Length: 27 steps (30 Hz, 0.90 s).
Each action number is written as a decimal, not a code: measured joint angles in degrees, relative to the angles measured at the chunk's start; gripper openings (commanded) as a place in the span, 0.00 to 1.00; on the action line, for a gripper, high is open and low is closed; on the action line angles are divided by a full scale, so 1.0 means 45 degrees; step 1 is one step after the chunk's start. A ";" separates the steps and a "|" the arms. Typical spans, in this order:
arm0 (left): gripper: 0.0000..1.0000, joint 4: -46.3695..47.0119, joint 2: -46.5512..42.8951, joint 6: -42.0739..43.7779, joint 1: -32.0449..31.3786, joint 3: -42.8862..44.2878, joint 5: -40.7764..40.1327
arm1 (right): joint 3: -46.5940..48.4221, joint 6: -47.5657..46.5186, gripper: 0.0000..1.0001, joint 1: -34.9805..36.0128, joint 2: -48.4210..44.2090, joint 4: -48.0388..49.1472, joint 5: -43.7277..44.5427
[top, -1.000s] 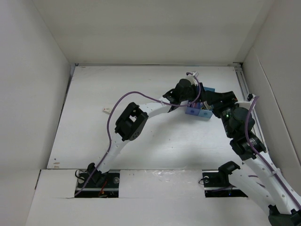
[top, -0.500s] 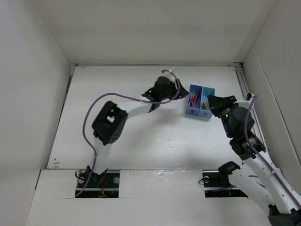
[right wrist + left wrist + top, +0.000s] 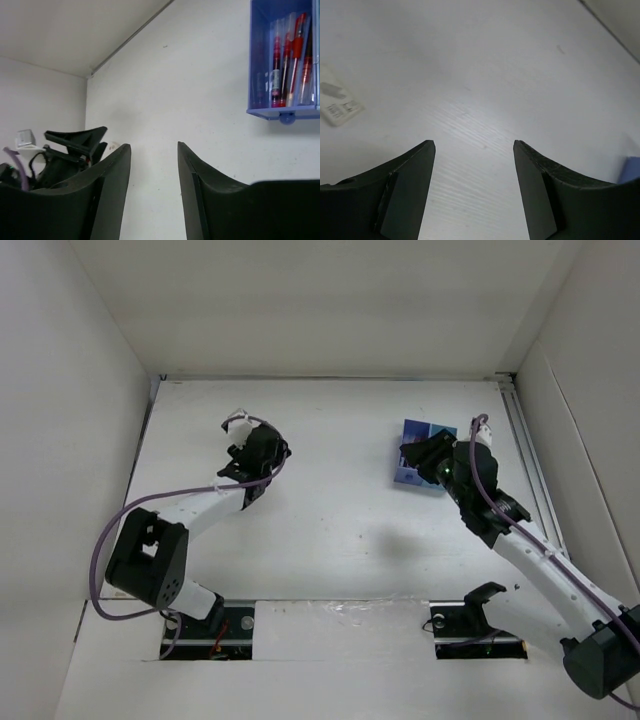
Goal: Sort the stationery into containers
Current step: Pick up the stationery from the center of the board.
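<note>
The containers [image 3: 428, 430], two joined blue square trays, stand at the back right of the table. In the right wrist view one blue tray [image 3: 260, 111] holds several red pens [image 3: 291, 55] standing side by side. My right gripper [image 3: 413, 458] hovers at the trays' near-left side, open and empty [image 3: 154, 146]. My left gripper [image 3: 245, 472] is far off over the left part of the table, open with nothing between its fingers [image 3: 474, 145]. A small whitish printed eraser block [image 3: 337, 102] lies on the table to the left of its fingertips, and shows as a pale speck [image 3: 114, 146] beside the left gripper.
White walls close in the table on the left, back and right. A purple cable [image 3: 120, 525] loops beside the left arm. A blue tray corner [image 3: 631, 171] shows at the right edge of the left wrist view.
The left arm has swung from above the trays to the left part of the table. The right gripper has moved to the trays' left side; its jaws narrowed, then reopened.
</note>
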 measured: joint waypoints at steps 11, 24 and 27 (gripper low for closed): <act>0.57 -0.3245 0.2914 -0.1627 0.1112 0.1331 -0.1729 | 0.0330 -0.0243 0.50 0.0408 0.0267 0.0087 -0.0243; 0.57 -0.3531 0.2594 -0.2404 0.2370 0.0772 -0.1642 | 0.0461 -0.0325 0.50 0.0495 0.0393 0.0092 -0.0248; 0.57 -0.3327 0.2594 -0.2327 0.3031 0.0520 -0.1350 | 0.0461 -0.0330 0.50 0.0559 0.0423 0.0097 -0.0243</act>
